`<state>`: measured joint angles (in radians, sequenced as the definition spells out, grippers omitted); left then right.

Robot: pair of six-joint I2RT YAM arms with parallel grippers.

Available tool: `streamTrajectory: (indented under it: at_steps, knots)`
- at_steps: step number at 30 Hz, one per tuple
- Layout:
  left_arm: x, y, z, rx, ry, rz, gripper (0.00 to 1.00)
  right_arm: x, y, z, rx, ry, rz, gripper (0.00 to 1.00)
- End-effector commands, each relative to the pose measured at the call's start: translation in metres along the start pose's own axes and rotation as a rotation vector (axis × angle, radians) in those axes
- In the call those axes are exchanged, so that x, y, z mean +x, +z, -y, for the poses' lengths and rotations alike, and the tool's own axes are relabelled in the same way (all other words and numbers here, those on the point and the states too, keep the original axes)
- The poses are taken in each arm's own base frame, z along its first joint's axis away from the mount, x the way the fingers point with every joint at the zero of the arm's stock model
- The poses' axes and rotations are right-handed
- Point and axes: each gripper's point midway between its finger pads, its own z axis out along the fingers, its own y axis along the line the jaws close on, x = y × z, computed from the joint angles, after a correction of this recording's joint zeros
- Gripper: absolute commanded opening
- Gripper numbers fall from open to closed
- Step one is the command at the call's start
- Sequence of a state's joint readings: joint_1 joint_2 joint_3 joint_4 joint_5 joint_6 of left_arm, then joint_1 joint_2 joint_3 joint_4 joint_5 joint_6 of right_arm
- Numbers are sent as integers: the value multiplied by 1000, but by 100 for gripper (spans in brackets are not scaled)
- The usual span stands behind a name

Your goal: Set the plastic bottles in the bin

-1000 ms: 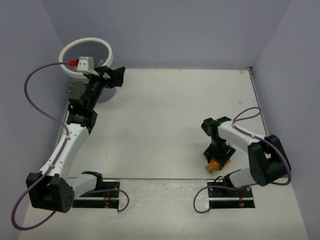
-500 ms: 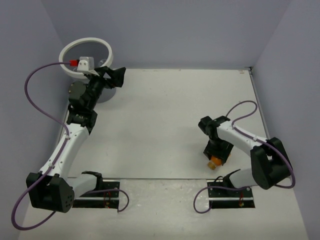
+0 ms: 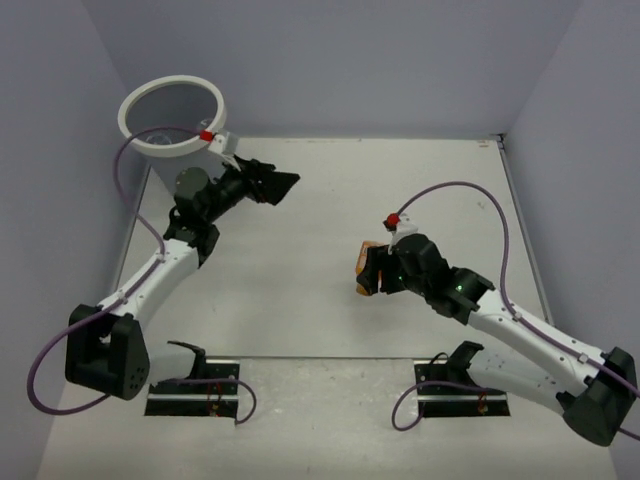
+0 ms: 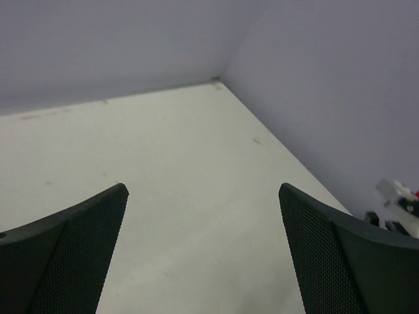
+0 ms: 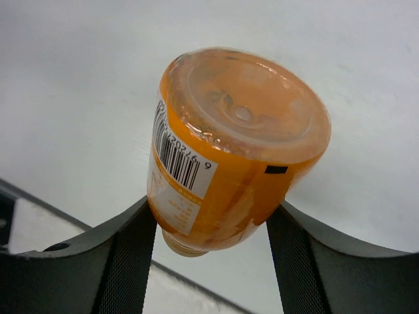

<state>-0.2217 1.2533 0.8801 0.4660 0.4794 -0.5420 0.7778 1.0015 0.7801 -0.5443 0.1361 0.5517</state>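
Observation:
An orange plastic bottle [image 5: 229, 150] with a white barcode label is clamped between my right gripper's [image 5: 209, 229] black fingers, its base toward the camera. In the top view that bottle [image 3: 366, 270] hangs above the middle of the table with the right gripper [image 3: 372, 270] shut on it. The bin [image 3: 171, 118], round with a thick white rim, stands in the far left corner. My left gripper [image 3: 283, 183] is open and empty just right of the bin, above the table; in the left wrist view its fingers [image 4: 72, 255] frame only bare table. No other bottles show outside the bin.
Grey walls enclose the white table [image 3: 330, 200] on three sides. Purple cables [image 3: 500, 230] loop over both arms. The arm bases [image 3: 195, 385] sit on black plates at the near edge.
My right arm has lifted the orange bottle from near the front edge and carried it left toward the table's middle. My left gripper has swung right, off the bin's rim.

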Motion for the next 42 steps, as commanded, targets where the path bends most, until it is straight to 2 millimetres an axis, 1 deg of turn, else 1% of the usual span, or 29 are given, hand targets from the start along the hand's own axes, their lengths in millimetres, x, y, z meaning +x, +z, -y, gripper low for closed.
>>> streamTrajectory:
  at_steps: [1,2,4,5,7,9,11,16,18,23,25,26,27,28,29,30,31,33,34,35,36,37,38,39,41,42]
  knots:
    - [54,5,82,329,-22,-147,100,-59,-27,-73,-433,-139,365,0]
    - [68,4,99,391,-21,-184,100,-64,-34,-83,-501,-161,410,0]
    - [85,-4,125,487,-41,-241,100,-59,-41,-99,-599,-232,402,0]
    - [93,-8,134,516,-53,-259,100,-60,-42,-102,-609,-244,399,0]
    - [103,-16,144,534,-83,-275,100,-62,-49,-109,-661,-260,432,0]
    - [113,-25,152,549,-108,-274,100,-58,-60,-120,-752,-282,451,0]
    - [123,-33,162,581,-119,-283,100,-52,-67,-126,-813,-302,451,0]
    - [131,-36,170,564,-124,-308,100,-51,-76,-130,-849,-316,454,0]
    - [131,-37,172,562,-121,-304,100,-50,-75,-130,-849,-307,443,0]
    - [133,-44,194,628,-106,-313,100,-52,-69,-129,-825,-298,433,0]
    - [134,-44,196,631,-105,-314,98,-54,-71,-130,-832,-306,442,0]
    - [134,-44,196,630,-106,-314,95,-54,-71,-131,-837,-308,441,0]
    - [133,-44,196,627,-108,-313,88,-53,-72,-132,-842,-310,438,0]
    - [133,-44,196,624,-109,-312,74,-52,-72,-132,-843,-307,435,0]
    - [132,-43,196,619,-109,-310,63,-52,-71,-131,-839,-304,433,0]
    - [132,-42,195,610,-111,-309,49,-51,-69,-129,-828,-300,427,0]
    - [131,-41,194,602,-112,-305,38,-51,-68,-127,-816,-295,427,0]
    - [129,-39,192,575,-114,-299,22,-51,-68,-125,-804,-290,427,2]
    - [128,-38,190,562,-112,-295,14,-50,-68,-124,-800,-288,426,13]
    - [126,-37,190,553,-105,-288,8,-49,-68,-122,-793,-284,422,33]
    - [123,-36,189,548,-95,-280,3,-48,-67,-120,-781,-272,413,52]
    - [119,-33,188,531,-81,-268,0,-47,-65,-117,-764,-259,409,69]
    - [113,-28,184,494,-59,-252,0,-49,-63,-113,-738,-242,413,86]
    - [106,-24,178,449,-38,-237,0,-49,-61,-109,-712,-224,414,98]
    - [94,-13,161,322,-2,-213,0,-47,-57,-98,-653,-182,402,99]
    - [83,-8,154,274,26,-189,0,-49,-55,-91,-611,-156,403,99]
